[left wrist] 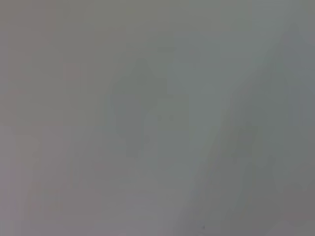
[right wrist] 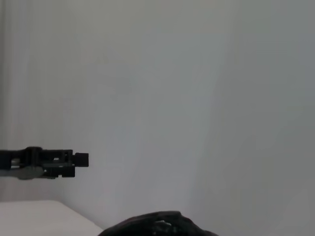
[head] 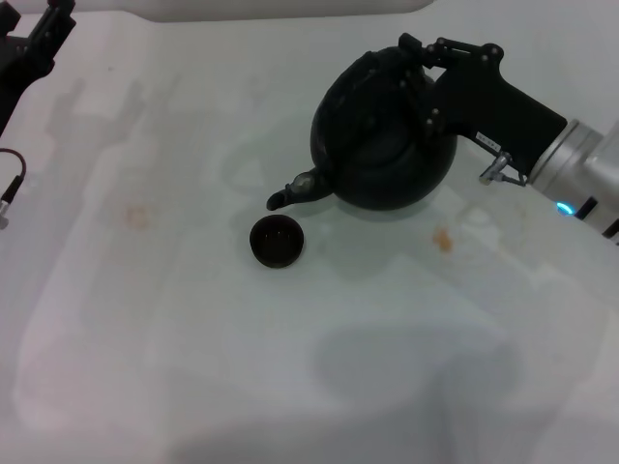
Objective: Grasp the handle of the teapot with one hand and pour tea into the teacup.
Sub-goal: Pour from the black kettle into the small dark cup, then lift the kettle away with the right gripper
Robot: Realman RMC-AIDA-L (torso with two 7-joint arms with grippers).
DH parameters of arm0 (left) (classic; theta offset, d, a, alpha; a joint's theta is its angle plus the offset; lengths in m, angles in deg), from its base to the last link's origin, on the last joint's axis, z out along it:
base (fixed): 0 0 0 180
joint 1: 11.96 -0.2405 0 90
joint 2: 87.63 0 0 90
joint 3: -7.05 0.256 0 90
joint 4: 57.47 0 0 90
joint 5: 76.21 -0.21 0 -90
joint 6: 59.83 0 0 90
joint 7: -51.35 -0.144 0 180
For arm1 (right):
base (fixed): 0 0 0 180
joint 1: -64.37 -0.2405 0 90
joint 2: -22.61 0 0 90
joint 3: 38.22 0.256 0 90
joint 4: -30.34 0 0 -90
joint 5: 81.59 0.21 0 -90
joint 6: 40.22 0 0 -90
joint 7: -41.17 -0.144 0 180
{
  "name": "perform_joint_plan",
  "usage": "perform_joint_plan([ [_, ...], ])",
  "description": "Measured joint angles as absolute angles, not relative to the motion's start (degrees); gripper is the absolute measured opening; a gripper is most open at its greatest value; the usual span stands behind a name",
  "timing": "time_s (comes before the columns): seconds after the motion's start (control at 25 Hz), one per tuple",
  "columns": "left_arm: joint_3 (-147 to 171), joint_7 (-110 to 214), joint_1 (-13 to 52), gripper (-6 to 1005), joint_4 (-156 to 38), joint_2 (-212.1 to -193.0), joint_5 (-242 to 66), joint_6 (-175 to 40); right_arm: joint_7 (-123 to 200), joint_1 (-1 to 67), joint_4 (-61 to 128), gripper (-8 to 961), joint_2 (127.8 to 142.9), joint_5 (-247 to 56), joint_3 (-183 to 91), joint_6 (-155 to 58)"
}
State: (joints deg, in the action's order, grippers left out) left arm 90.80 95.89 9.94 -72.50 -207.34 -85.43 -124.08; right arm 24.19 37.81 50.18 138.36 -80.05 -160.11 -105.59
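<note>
The round matte-black teapot (head: 382,135) is still about level, and its short spout (head: 290,191) points toward the teacup (head: 277,240). That tiny black cup stands on the white table just below the spout tip. No stream of tea shows between them. My right gripper (head: 426,56) reaches in from the right and is shut on the handle at the pot's far upper side; the handle itself is mostly hidden by the fingers. A dark curve of the teapot (right wrist: 157,225) shows in the right wrist view. My left gripper (head: 44,34) is parked at the far left.
Small orange-brown stains lie on the table: one stain (head: 442,239) to the right of the cup and another stain (head: 138,215) to its left. The left arm (right wrist: 49,163) shows far off in the right wrist view. A cable end (head: 10,188) hangs at the left edge.
</note>
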Motion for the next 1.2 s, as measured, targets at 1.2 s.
perform_joint_plan([
  [1.2,90.8,95.91,9.97,879,-72.05,-207.34,-85.43,-124.17,42.25,38.0,51.61,137,138.44,-79.81,-161.51,-105.83],
])
